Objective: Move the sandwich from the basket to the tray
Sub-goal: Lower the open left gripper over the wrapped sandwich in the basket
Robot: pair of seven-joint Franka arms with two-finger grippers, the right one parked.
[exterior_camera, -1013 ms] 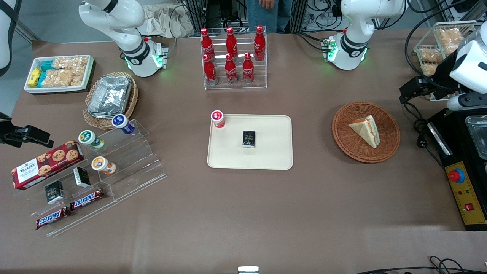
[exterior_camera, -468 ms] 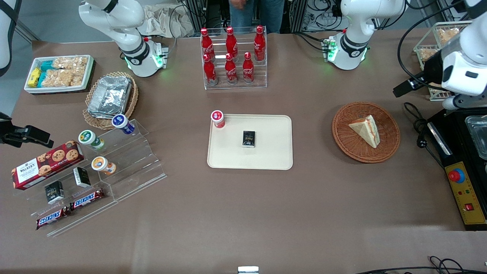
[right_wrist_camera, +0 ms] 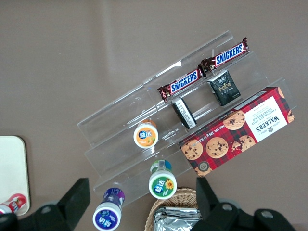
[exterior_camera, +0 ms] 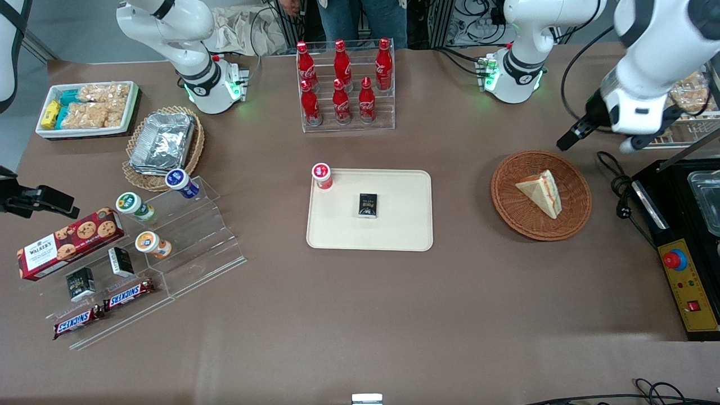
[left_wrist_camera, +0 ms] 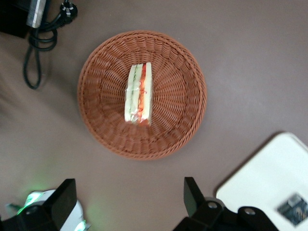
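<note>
The gripper (left_wrist_camera: pixel 127 202) has swung, spread, above woven round basket (left_wrist_camera: pixel 96 86).

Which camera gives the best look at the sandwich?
The left wrist view: the open gripper hangs above the basket, showing the sandwich filling. The front view shows it smaller; the right wrist view misses it.

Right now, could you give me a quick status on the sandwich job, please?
Gripper open, high above basket. Sandwich untouched in basket. Tray holds small dark box; room beside it.
</note>
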